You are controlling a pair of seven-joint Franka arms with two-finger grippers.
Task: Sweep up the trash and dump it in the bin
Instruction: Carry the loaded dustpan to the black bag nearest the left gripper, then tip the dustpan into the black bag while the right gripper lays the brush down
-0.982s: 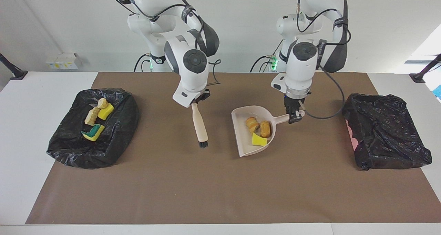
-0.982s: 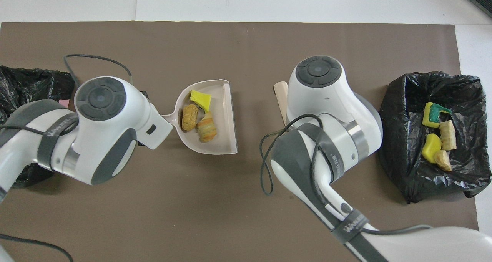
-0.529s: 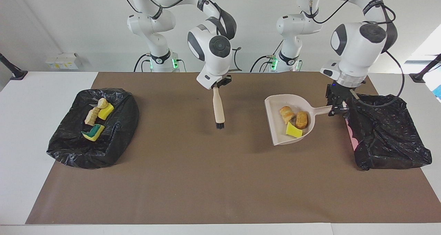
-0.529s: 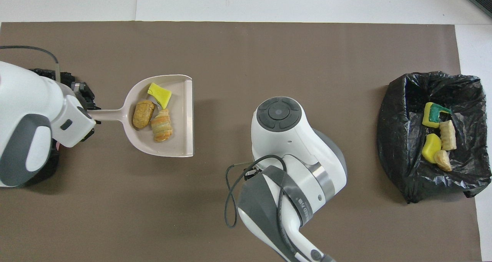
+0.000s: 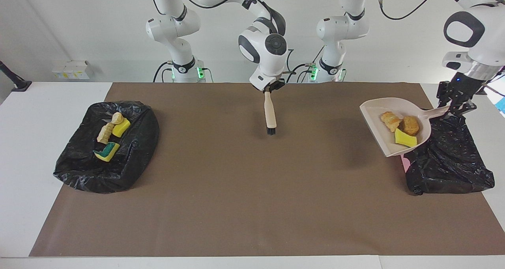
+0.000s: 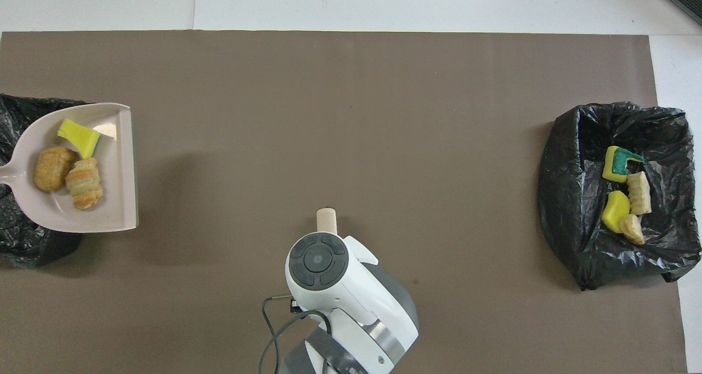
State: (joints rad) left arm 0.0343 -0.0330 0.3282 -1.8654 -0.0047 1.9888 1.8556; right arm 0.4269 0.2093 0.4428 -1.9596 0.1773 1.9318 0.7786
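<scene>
My left gripper (image 5: 454, 108) is shut on the handle of a beige dustpan (image 5: 376, 115), held in the air over the edge of the black-bagged bin (image 5: 446, 158) at the left arm's end. The pan carries trash: two golden-brown bread-like pieces (image 5: 410, 125) and a yellow sponge bit (image 5: 405, 139). In the overhead view the pan (image 6: 118, 198) and its trash (image 6: 83, 183) show over that bin (image 6: 16, 242); the gripper is out of that view. My right gripper (image 5: 269, 88) is shut on a wooden brush (image 5: 270, 115), bristles down, held above the mat's middle near the robots.
A second black-bagged bin (image 5: 106, 162) at the right arm's end holds several scraps (image 5: 110, 133), also seen from overhead (image 6: 625, 193). A brown mat (image 5: 252, 190) covers the table. In the overhead view the right arm covers all of the brush but its end (image 6: 327, 219).
My left arm has lifted the loaded dustpan off the mat and carried it toward the left arm's end, over the bin's edge. My right arm has lowered the brush and drawn it back toward the robots.
</scene>
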